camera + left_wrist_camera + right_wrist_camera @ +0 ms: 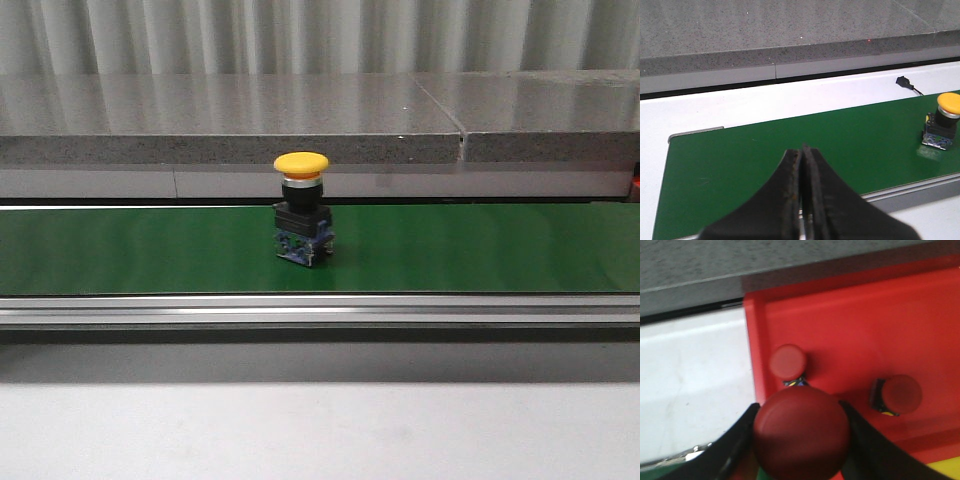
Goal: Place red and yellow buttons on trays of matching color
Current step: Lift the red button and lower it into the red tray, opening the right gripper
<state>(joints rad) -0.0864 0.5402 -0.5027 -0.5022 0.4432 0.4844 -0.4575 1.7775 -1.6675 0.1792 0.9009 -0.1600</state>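
Note:
A yellow button (302,218) stands upright on the green conveyor belt (480,250); it also shows in the left wrist view as the yellow button (941,121), far from my left gripper (801,149), which is shut and empty over the belt. In the right wrist view, my right gripper (801,432) is shut on a red button (801,431) by its cap, held above the edge of the red tray (880,325). Two other red buttons (788,363) (897,395) stand in that tray. Neither arm appears in the front view.
A grey stone ledge (230,125) runs behind the belt, and an aluminium rail (320,310) borders its front. A small black connector with a wire (903,81) lies on the white table beyond the belt. A strip of yellow tray (945,467) shows beside the red one.

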